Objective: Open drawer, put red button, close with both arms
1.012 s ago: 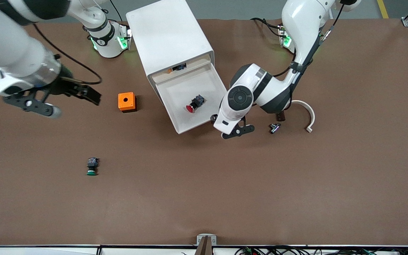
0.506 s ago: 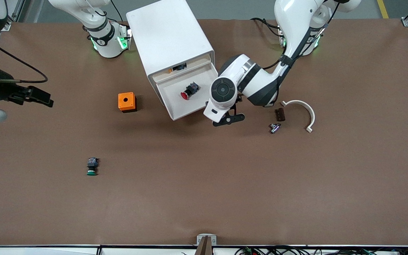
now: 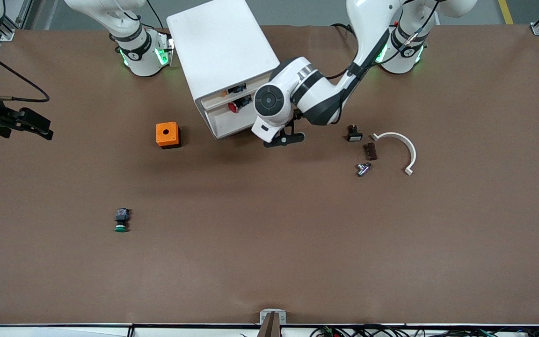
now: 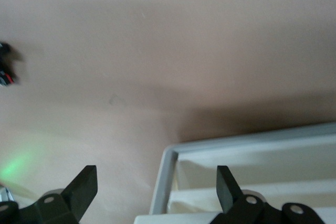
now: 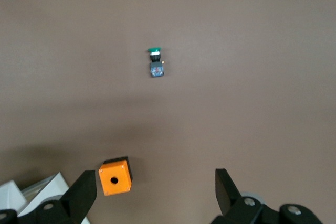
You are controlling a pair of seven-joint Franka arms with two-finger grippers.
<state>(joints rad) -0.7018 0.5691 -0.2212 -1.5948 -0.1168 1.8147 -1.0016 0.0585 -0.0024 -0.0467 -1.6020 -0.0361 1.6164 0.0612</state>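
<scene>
Left claw (image 3: 284, 138): spread wide, nothing pinched; it is held low at the drawer's front corner toward the left arm's end of the worktop.
Left claw fingers (image 4: 84, 184): in the left wrist view one is seen over the bare worktop and the other over the drawer's rim; contact cannot be judged.
Drawer (image 3: 232, 120): almost fully pushed into the cabinet, with only a narrow strip of its tray left open.
Red button (image 3: 233, 106): lying inside the drawer, its red cap visible in the open strip at about 10 o'clock from the left claw.
Cabinet (image 3: 222, 47): a white box set at an angle near the arms' bases; small orange and black parts (image 3: 234, 89) are seen in the level just above the drawer.
Right claw (image 3: 12, 128): spread and empty, held high over the right arm's end of the worktop.
Orange box (image 3: 167, 134): on the worktop at about 9 o'clock from the drawer front, well apart from it; it is also seen under the right claw (image 5: 155, 192) in the right wrist view.
Green button (image 3: 121, 220): alone at about 7 o'clock from the orange box, nearer the front camera.
Small parts: a black piece (image 3: 353, 134), a brown piece (image 3: 369, 150) and a metal piece (image 3: 363, 168) are grouped at about 3 o'clock from the left claw.
White curved piece (image 3: 404, 139): just beside those parts, toward the left arm's end.
Worktop (image 3: 269, 243): brown.
</scene>
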